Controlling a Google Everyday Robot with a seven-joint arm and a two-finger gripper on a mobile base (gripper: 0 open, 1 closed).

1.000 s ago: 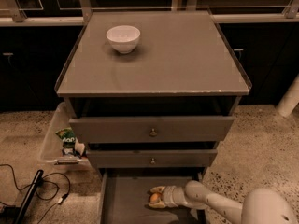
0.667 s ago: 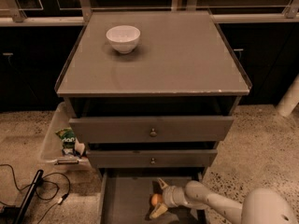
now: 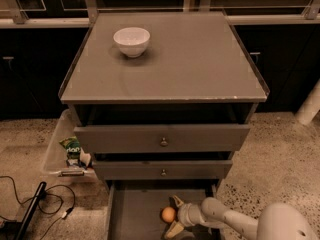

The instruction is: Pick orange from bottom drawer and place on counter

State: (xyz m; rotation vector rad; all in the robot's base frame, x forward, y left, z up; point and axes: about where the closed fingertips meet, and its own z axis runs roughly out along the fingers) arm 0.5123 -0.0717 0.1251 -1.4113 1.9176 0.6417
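Note:
The orange [image 3: 168, 214] lies on the floor of the open bottom drawer [image 3: 135, 215], right of its middle. My gripper [image 3: 173, 215] reaches in from the right, low in the drawer. It is open, with one finger behind the orange and one in front of it, so the orange sits between the fingers [image 3: 176, 201]. The counter [image 3: 200, 59] is the flat grey top of the cabinet above.
A white bowl [image 3: 131, 40] stands on the counter's back left. Two knobbed drawers [image 3: 162, 139] are above the bottom drawer. A clear bin [image 3: 67, 149] with packets stands left of the cabinet. Cables [image 3: 40, 204] lie on the floor at left.
The fingers have spread apart and drawn back a little to the right from the orange, which has stayed in about the same place in the drawer.

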